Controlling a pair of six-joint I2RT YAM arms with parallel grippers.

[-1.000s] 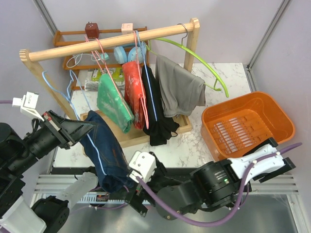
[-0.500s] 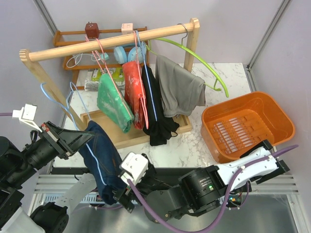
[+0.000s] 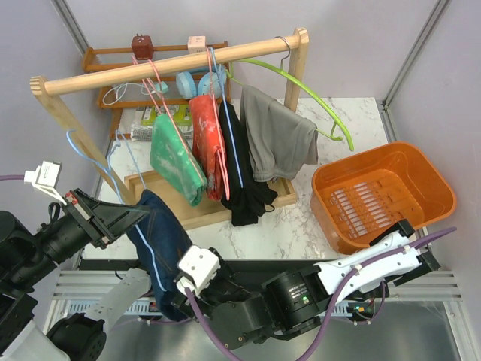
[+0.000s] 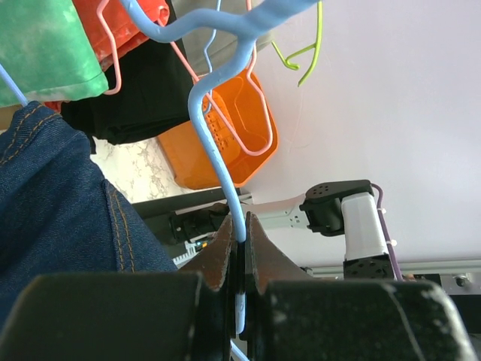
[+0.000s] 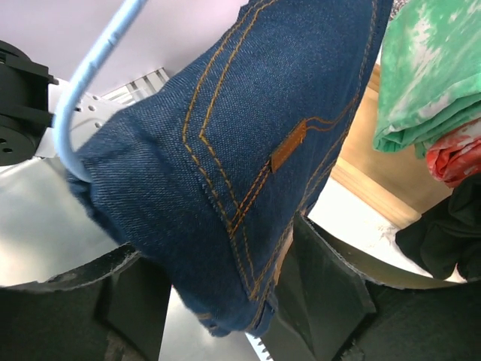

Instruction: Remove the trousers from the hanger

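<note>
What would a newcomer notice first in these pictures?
Dark denim trousers hang on a blue hanger at front left, off the wooden rail, its wire pinched by the fingers of the left gripper. At right sits an orange basket. The mint-green trousers hang on the rail.

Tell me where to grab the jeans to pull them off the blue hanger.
Grip the hanging folded lower end of the jeans, coming from the right side with the right gripper: it dangles free between the open jaws, while the left gripper pins the hanger.
</note>
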